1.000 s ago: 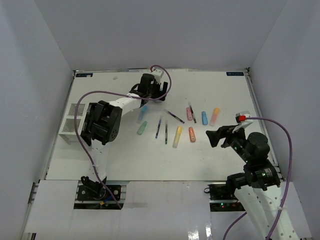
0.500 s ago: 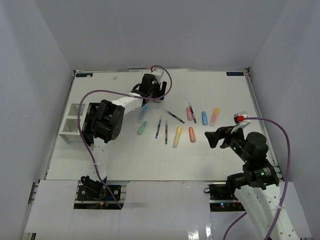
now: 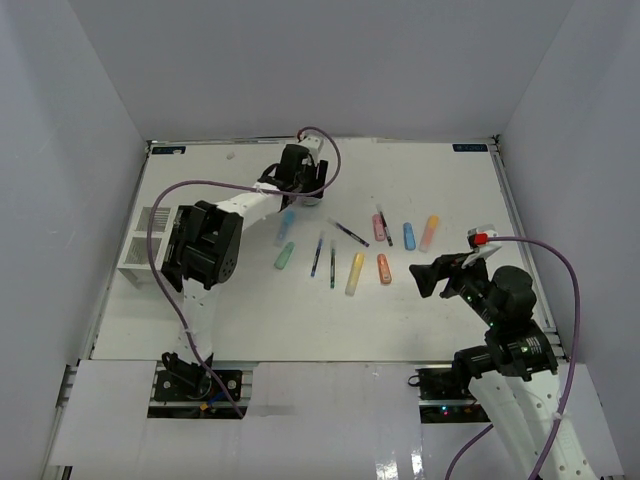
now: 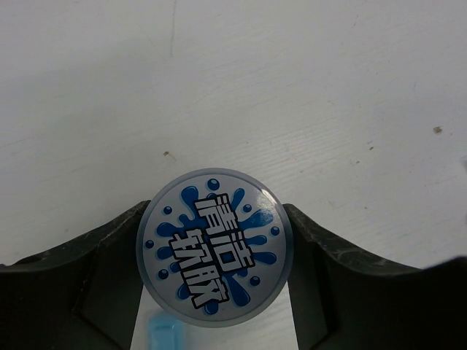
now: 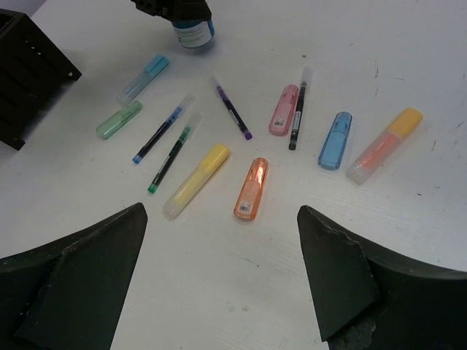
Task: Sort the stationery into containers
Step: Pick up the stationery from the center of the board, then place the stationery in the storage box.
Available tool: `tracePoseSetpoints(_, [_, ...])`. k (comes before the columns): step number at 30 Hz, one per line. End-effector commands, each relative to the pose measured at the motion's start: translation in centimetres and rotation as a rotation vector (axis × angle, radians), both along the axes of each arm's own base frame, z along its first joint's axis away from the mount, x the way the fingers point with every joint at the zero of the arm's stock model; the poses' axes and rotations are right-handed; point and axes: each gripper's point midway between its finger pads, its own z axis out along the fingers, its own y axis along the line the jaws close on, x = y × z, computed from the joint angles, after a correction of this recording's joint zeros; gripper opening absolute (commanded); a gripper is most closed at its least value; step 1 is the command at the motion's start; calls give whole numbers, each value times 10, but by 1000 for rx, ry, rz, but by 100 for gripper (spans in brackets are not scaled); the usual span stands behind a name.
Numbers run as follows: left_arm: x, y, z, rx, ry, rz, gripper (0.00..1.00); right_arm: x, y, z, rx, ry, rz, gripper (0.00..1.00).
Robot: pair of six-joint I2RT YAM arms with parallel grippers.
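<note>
1. The left gripper [image 4: 215, 219] has both jaws closed against the sides of the round blue-white roll [image 4: 215, 246]. The roll stands on the white table [image 3: 450, 190] toward 12 o'clock.
2. The right gripper [image 5: 220, 213] has its jaws wide apart and holds nothing, above the table at 4 o'clock.
3. Pastel markers [image 5: 252, 188] and thin pens [image 5: 233, 113] lie scattered at 5 o'clock of the roll.
4. The white tray [image 3: 140, 250] sits at 9 o'clock.
5. Pale grey walls [image 3: 300, 60] enclose the table.

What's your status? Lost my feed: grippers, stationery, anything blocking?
Left gripper straddles round roll, grip unconfirmed. Right gripper open, empty. Markers, pens loose on table. Light-blue marker lies close beside roll.
</note>
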Motion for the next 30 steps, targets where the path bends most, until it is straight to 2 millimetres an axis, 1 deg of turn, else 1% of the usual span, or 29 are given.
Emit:
tracePoseSetpoints(1, [-8, 25, 148, -90, -201, 130, 25, 1, 2, 14, 13, -60, 14, 90])
tracePoseSetpoints(2, [-14, 35, 154, -69, -189, 161, 25, 1, 2, 14, 13, -62, 12, 90])
tracePoseSetpoints(3, [-21, 52, 175, -56, -218, 227, 25, -1, 2, 16, 14, -70, 17, 90])
tracePoseSetpoints(4, [-26, 63, 182, -43, -220, 260, 25, -1, 2, 16, 16, -70, 18, 90])
tracePoseSetpoints(5, [-34, 75, 181, -17, -199, 290, 25, -2, 2, 16, 18, -71, 20, 90])
tracePoseSetpoints(6, [-45, 97, 192, -2, -213, 351, 25, -3, 2, 18, 22, -79, 19, 90])
tracePoseSetpoints(8, [-60, 123, 193, 31, -194, 409, 25, -4, 2, 18, 24, -88, 21, 90])
tracePoseSetpoints(9, [-65, 146, 195, 28, -189, 469, 25, -5, 2, 20, 26, -97, 21, 90])
tracePoseSetpoints(10, [-80, 164, 196, 19, -177, 497, 25, -6, 3, 21, 28, -98, 27, 90])
tracePoseSetpoints(11, [-89, 179, 193, 10, -157, 523, 25, -7, 3, 20, 29, -99, 28, 90])
tracePoseSetpoints(12, [-93, 209, 193, -4, -148, 586, 25, -8, 4, 22, 31, -103, 34, 90])
tracePoseSetpoints(13, [-107, 223, 206, -54, -165, 616, 25, -9, 6, 22, 33, -104, 43, 90])
tracePoseSetpoints(14, [-117, 236, 193, -46, -140, 647, 25, -10, 7, 22, 33, -105, 48, 90])
tracePoseSetpoints(15, [-123, 260, 193, -47, -147, 701, 26, -10, 8, 22, 34, -107, 53, 90])
tracePoseSetpoints(16, [-129, 270, 194, -46, -152, 727, 26, -11, 9, 23, 34, -110, 57, 90])
tracePoseSetpoints(17, [-141, 290, 192, -47, -153, 775, 26, -12, 10, 22, 35, -108, 62, 90])
tracePoseSetpoints(19, [-151, 304, 189, -61, -147, 811, 27, -14, 11, 23, 37, -116, 68, 90])
tracePoseSetpoints(20, [-160, 313, 182, -61, -144, 846, 27, -14, 11, 24, 38, -120, 68, 90])
tracePoseSetpoints(21, [-165, 326, 178, -55, -143, 886, 27, -15, 11, 25, 38, -127, 70, 90])
tracePoseSetpoints(22, [-167, 331, 176, -57, -151, 905, 27, -16, 12, 25, 40, -126, 76, 90])
tracePoseSetpoints(23, [-176, 352, 167, -46, -145, 973, 27, -17, 12, 26, 40, -131, 79, 90])
tracePoseSetpoints(25, [-176, 363, 162, -47, -154, 1010, 27, -19, 14, 25, 42, -128, 88, 90])
tracePoseSetpoints(26, [-177, 369, 153, -44, -141, 1031, 27, -19, 14, 25, 43, -130, 92, 90])
tracePoseSetpoints(28, [-175, 375, 147, -46, -133, 1048, 26, -21, 15, 25, 41, -129, 100, 90])
tracePoseSetpoints(30, [-173, 386, 139, -25, -114, 1085, 26, -22, 15, 25, 39, -134, 101, 90])
